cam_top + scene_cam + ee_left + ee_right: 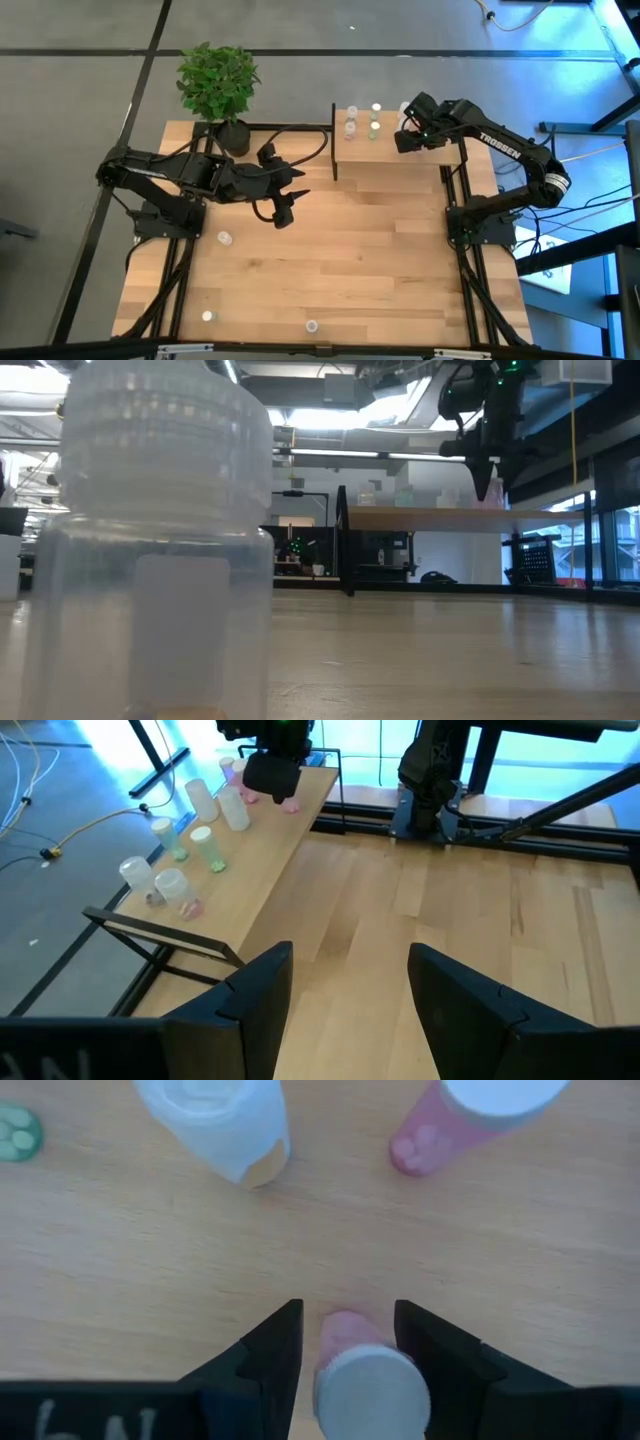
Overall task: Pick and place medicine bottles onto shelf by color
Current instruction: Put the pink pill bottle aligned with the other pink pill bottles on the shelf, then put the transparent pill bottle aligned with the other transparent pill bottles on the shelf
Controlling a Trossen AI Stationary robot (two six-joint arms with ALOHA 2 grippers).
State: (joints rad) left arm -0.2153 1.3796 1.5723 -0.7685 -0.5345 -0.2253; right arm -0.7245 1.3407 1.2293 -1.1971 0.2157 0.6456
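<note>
Right claw (348, 1355) pinching upright pink bottle (368, 1380) on shelf (150, 1280), left claw (350, 985) spread.

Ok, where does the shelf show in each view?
High: shelf at the table's far edge, right of centre.
Low: thin raised board at mid-height, right of centre.
Left wrist: upper left.
Right wrist: its wood fills the picture.
Shared landmark: right gripper over it.

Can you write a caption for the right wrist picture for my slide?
Right gripper over the shelf, fingers either side of a pink-filled bottle.
</note>
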